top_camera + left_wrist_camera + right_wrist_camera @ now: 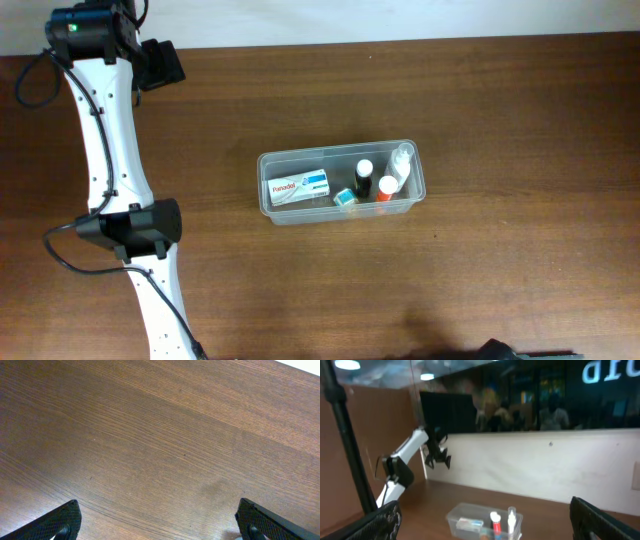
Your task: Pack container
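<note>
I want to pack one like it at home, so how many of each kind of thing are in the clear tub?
Box: 1, the white and blue box
White-capped bottles: 3, the dark bottle, orange bottle and clear bottle
Small teal-topped item: 1
Total: 5, all inside the container

The flat wooden table top point(500, 120) is dark brown, with fine lighter grain lines. The clear plastic rectangular tub point(263, 195) is colourless and translucent. The small cardboard box point(298, 186) is white with some blue. The dark round bottle point(364, 185) and the orange round bottle point(384, 196) both have white caps. The long robot arm point(108, 130) is white with black joints.
</note>
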`<act>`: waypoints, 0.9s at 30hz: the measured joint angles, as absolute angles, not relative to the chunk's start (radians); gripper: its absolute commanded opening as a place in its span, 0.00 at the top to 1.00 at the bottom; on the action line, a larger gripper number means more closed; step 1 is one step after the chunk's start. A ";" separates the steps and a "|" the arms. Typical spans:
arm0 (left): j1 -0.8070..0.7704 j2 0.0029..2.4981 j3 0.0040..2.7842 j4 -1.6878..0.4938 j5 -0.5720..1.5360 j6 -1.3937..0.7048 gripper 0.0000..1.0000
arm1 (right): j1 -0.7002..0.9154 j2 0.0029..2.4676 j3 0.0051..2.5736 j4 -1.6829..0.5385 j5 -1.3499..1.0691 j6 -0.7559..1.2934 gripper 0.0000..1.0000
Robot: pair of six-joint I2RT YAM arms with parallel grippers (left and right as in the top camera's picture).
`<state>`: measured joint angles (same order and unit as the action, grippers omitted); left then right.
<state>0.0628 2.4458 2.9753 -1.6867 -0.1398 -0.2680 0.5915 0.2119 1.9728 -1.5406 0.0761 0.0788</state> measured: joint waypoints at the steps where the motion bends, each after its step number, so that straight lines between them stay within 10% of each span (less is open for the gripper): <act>1: 0.063 2.446 2.975 -1.687 -0.140 -0.268 0.00 | 0.591 0.194 1.973 -1.541 0.080 0.079 0.02; 27: 0.063 2.446 2.975 -1.687 -0.140 -0.268 0.01 | 0.591 0.066 1.972 -1.692 0.313 0.079 0.02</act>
